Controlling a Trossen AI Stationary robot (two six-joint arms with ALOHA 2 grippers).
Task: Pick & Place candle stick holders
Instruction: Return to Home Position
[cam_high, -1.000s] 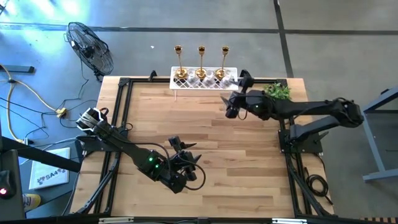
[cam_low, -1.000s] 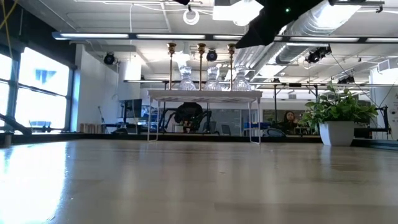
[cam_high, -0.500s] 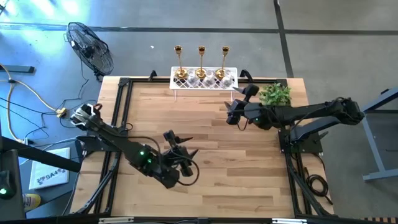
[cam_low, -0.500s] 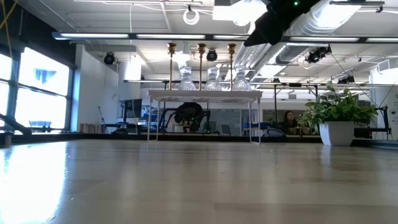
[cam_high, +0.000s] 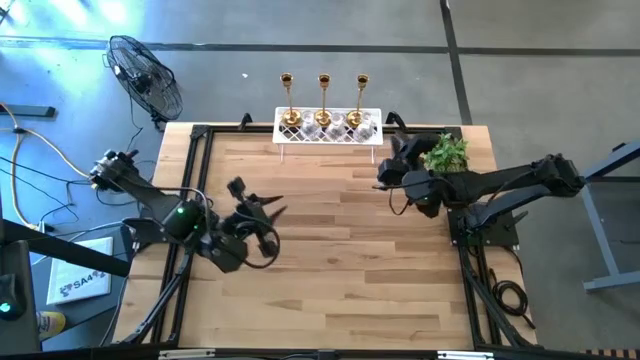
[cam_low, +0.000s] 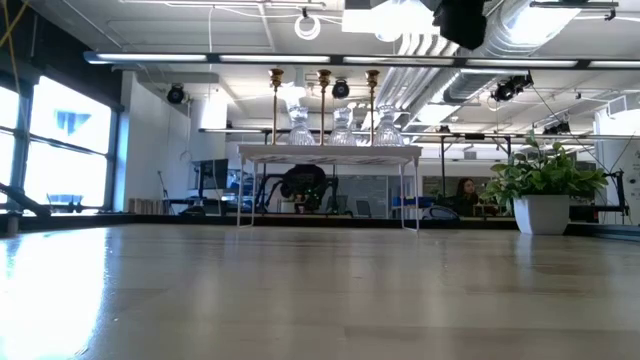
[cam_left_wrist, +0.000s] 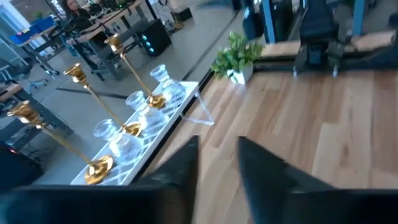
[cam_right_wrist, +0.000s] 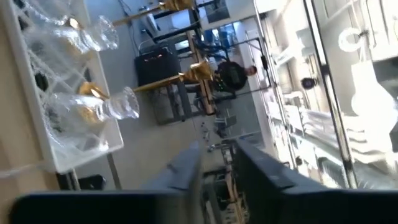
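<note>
Three gold candle stick holders (cam_high: 324, 100) stand by their round bases on a white lattice rack (cam_high: 300, 135) at the table's far edge. Clear glass holders (cam_left_wrist: 134, 102) sit between them, seen also in the low view (cam_low: 343, 125). My left gripper (cam_high: 262, 205) hovers over the left half of the table, pointing right across the table. Its fingers (cam_left_wrist: 214, 146) stand a narrow gap apart with nothing between them. My right gripper (cam_high: 390, 162) hangs near the rack's right end, beside the plant. It is open by a narrow gap (cam_right_wrist: 214, 158) and empty.
A small green plant (cam_high: 445, 152) in a white pot (cam_low: 545, 215) stands at the far right corner, close to my right arm. Black frame rails (cam_high: 195, 180) run along both table sides. Bare wood (cam_high: 330, 250) lies between the arms. A person (cam_low: 466, 190) sits in the room behind.
My left gripper has swung from the table's near middle toward its left edge and a little farther away. My right gripper has drawn back from the rack's right end toward the right edge, next to the plant. The holders have stayed on the rack.
</note>
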